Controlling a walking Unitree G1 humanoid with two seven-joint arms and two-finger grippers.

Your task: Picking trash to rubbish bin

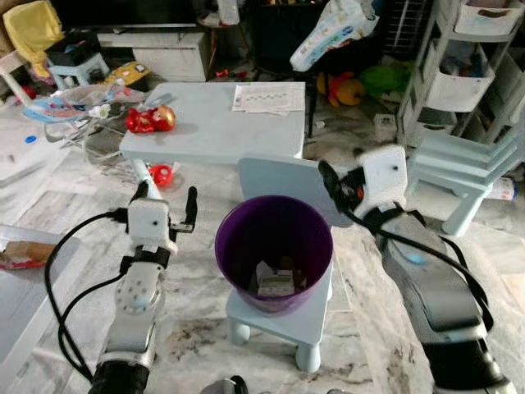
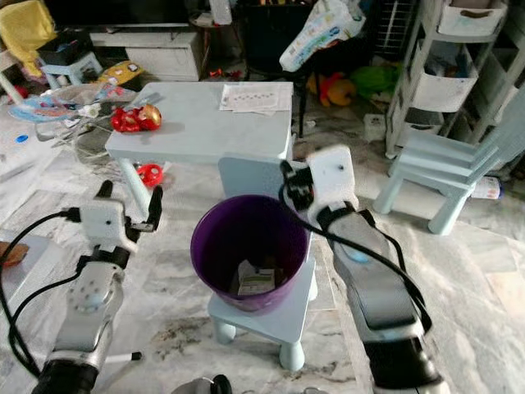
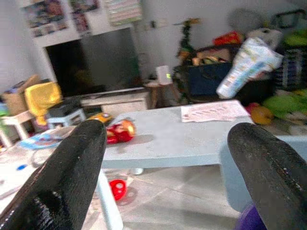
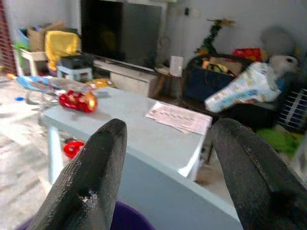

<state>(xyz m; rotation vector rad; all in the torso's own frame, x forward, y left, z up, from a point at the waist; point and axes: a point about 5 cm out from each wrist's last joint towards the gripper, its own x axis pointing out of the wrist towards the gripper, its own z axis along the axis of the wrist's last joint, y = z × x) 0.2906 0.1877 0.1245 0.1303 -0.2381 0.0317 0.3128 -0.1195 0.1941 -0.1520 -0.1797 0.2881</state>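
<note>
At the back, just left of centre, a pale blue surface (image 1: 215, 123) carries a red toy (image 1: 149, 120) near its left end and a printed sheet of paper (image 1: 268, 98) toward its back right corner. A small red object (image 1: 161, 174) lies on the marble floor (image 1: 57, 197) beneath that surface's left edge. The left gripper (image 1: 167, 200) hangs in the air to the left of the bin, its two black fingers (image 3: 72, 172) spread wide apart and holding nothing. In the centre, the purple rubbish bin (image 1: 273, 250) stands on a small light blue chair (image 1: 283, 316), and pieces of trash (image 1: 275, 281) lie at its bottom. The right gripper (image 2: 289, 185) sits just beyond the bin's far right rim, above the chair's backrest, its fingers (image 4: 91, 177) likewise parted and empty. Further right stands another light blue chair (image 1: 463, 168), with white shelving (image 1: 472, 61) behind it.
</note>
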